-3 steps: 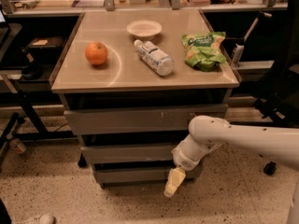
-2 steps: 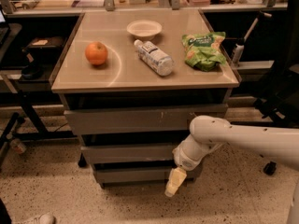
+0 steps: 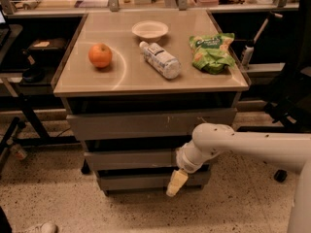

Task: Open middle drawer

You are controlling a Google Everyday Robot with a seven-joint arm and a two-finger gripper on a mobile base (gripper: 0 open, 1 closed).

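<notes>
The grey cabinet has three stacked drawer fronts. The middle drawer [image 3: 131, 159] is a plain grey handle-less front, and it sits closed between the taller scratched top front [image 3: 146, 124] and the narrow bottom front [image 3: 136, 182]. My white arm reaches in from the right. Its wrist covers the right end of the middle drawer's front. My gripper [image 3: 176, 182], pale yellow, points down and to the left. It hangs just below the middle drawer, in front of the bottom front.
On the cabinet top [image 3: 121, 79] lie an orange [image 3: 100, 55], a white bowl [image 3: 150, 29], a plastic bottle [image 3: 160, 59] on its side and a green snack bag [image 3: 212, 51]. A dark shelf unit [image 3: 29, 57] stands to the left and a black chair [image 3: 291, 86] to the right. The floor is speckled.
My gripper has shifted slightly left and up, closer to the middle drawer's lower edge. The drawers and the things on top have not moved.
</notes>
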